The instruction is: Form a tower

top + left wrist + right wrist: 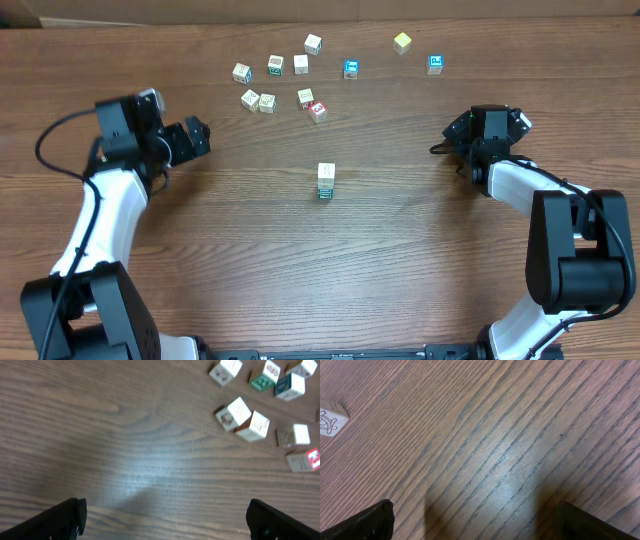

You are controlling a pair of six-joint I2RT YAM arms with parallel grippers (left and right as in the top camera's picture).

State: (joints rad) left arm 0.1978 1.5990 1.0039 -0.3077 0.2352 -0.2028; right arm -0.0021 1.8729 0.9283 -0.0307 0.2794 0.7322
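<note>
**Overhead and wrist views of the wood-grain table (400, 250).** The table's far edge ran across the top of the overhead frame. The loose cubes (275, 66) (eleven could be counted) lay scattered in a band along that side. A yellow cube (402, 42) sat closest to the edge. Toward the near side, open wood stretched between the two arms, and free surface surrounded the tower (326, 181) on every side.

The tower stood near the table's centre, between the two grippers and well apart from both, on the near side of the scatter. Its closest neighbour was a red-printed cube (318, 111), which did not touch it. The tower was one cube wide, with pale wood on top and a green-teal print on its lowest visible face. The number of cubes in it could not be told from above.

The left gripper (203, 137) hung over the left part of the table and pointed toward the centre. Its jaws were spread wide and held nothing. In the left wrist view, its dark fingertips (65, 517) sat at opposite lower corners over wood grain, with several loose cubes at upper right.

The right gripper (447, 138) hung over the right part of the table, also spread wide and empty. In the right wrist view, its fingertips (365, 522) framed open table, and a single line-printed cube (330, 419) lay at the left edge.
</note>
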